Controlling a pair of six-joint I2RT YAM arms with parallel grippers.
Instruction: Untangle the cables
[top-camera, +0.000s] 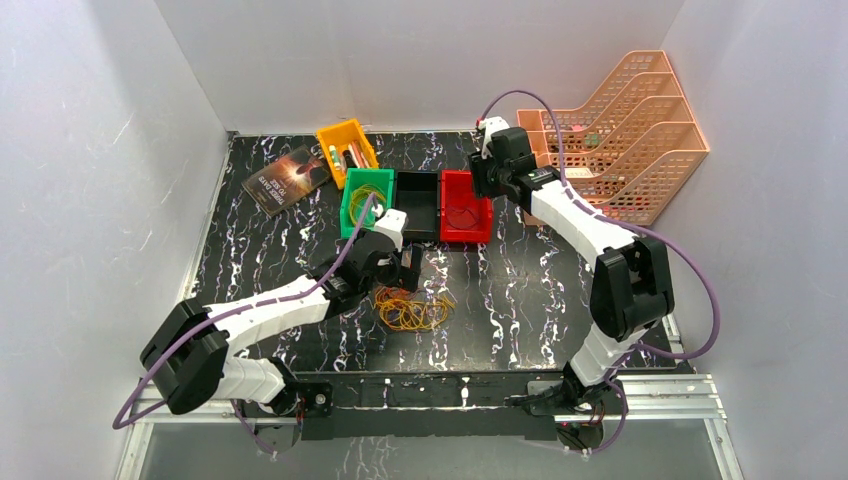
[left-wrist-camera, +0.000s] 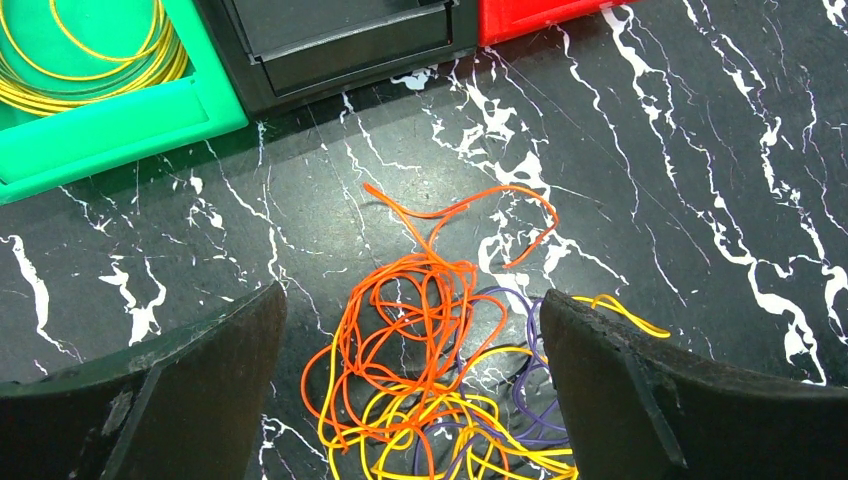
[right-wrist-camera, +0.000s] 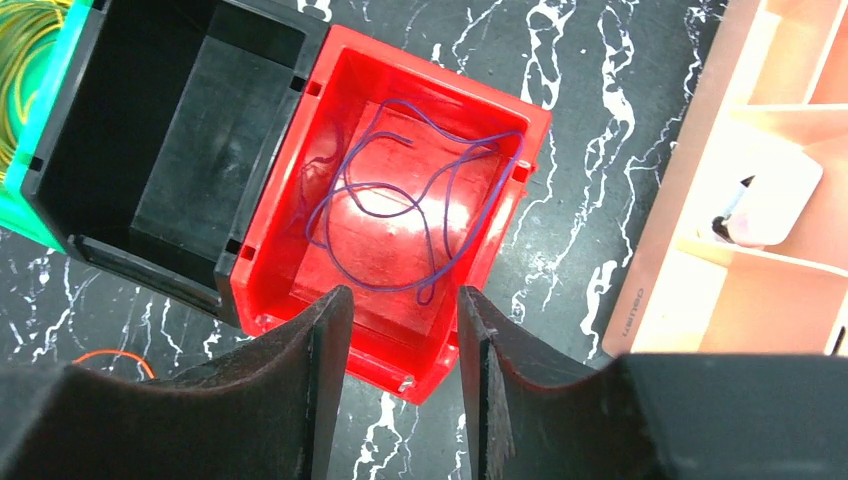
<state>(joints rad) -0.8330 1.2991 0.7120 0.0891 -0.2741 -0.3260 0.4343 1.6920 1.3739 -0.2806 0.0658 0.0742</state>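
One tangle of thin orange, yellow and purple cables (left-wrist-camera: 420, 390) is seen near the middle of the table (top-camera: 540, 290), on the near side of a row of three: a green bin (top-camera: 347, 205), a black bin (top-camera: 418, 205) and a red bin (top-camera: 466, 235). A fourth, a yellow bin (top-camera: 325, 140), is set by the far edge. The left gripper (left-wrist-camera: 412, 300) is held wide open over the tangle, with nothing gripped. The right gripper (right-wrist-camera: 405, 300) is parted part-way and empty above the red bin, in which one purple cable (right-wrist-camera: 400, 210) is laid. Yellow loops (left-wrist-camera: 40, 98) are coiled in the green bin.
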